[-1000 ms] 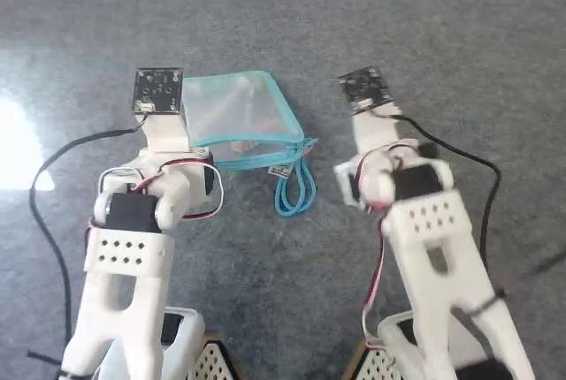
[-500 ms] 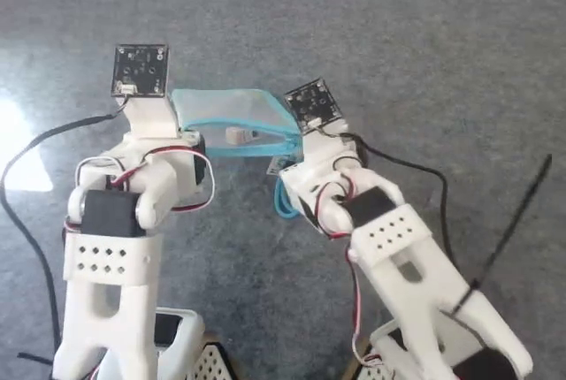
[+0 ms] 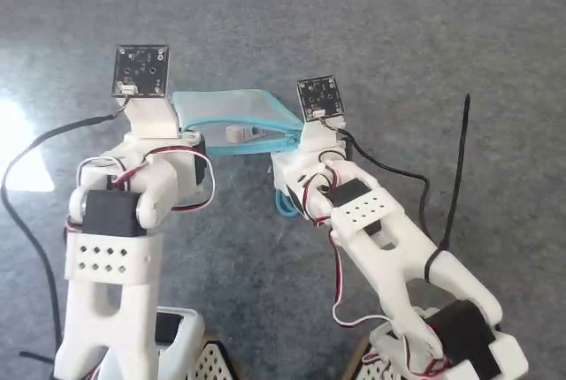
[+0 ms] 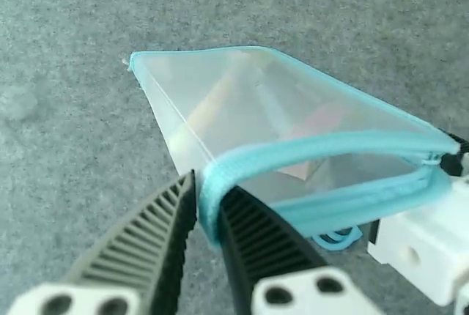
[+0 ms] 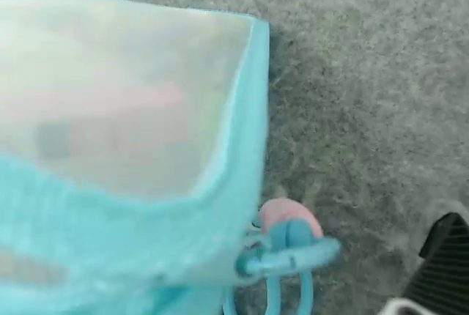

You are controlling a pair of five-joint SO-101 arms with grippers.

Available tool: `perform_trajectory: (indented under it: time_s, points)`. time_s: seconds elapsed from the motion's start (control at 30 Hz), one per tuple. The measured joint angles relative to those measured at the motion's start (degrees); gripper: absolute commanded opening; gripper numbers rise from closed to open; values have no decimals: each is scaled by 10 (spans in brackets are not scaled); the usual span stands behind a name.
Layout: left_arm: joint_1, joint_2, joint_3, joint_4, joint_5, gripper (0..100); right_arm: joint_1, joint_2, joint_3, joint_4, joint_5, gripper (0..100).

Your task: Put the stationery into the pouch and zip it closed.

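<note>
Pouch (image 4: 293, 132): clear body, teal zip edge, sitting on the grey table (image 3: 398, 44) between the two arms, with its zip edge facing them.

Left gripper (image 4: 204, 190) is pinching the pouch's teal edge at one end of the zip, both jaws pressing on the band.

Right gripper (image 3: 296, 143) is sitting at the opposite end of the pouch, right against the zip end; it is spread, not gripping.

Zip mouth is gaping, its two teal bands bowing apart along the pouch. Zip pull (image 5: 289, 253) is hanging at the pouch's right-gripper end, with a teal loop (image 3: 287, 199) trailing from it onto the table.

Stationery (image 4: 322, 121) is showing through the pouch wall as pale pink and whitish shapes, too blurred to name
</note>
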Motion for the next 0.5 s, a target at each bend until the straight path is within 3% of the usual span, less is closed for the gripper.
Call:
perform_trajectory:
  time_s: [0.23,0.5]
  points:
    - [1,1,-9,0,0,12,14,0,0,-5,-2,416]
    - [0,1,-10,0,0,12,38,0,0,6,-2,136]
